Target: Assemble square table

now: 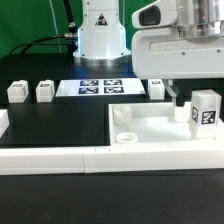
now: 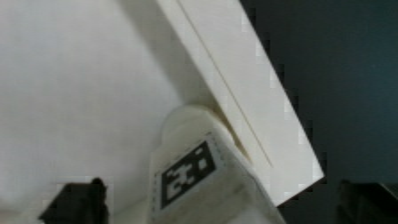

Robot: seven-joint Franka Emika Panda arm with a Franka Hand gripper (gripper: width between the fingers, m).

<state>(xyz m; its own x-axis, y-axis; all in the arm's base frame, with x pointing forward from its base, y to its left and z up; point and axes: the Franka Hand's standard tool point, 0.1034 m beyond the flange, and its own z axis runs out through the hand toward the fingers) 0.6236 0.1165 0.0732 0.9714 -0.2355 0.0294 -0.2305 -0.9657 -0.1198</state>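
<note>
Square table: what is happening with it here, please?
The Panda arm's gripper hangs open over the square table top, at its corner on the exterior view's right. One leg stands upright on that corner, between the fingers but not gripped. Three other legs wait loose beyond the top.

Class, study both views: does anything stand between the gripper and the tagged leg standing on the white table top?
Nothing visible does. The gripper hangs over the leg, with a finger on either side of it, above the table top. In the wrist view only bare top and rim surround the leg.
</note>
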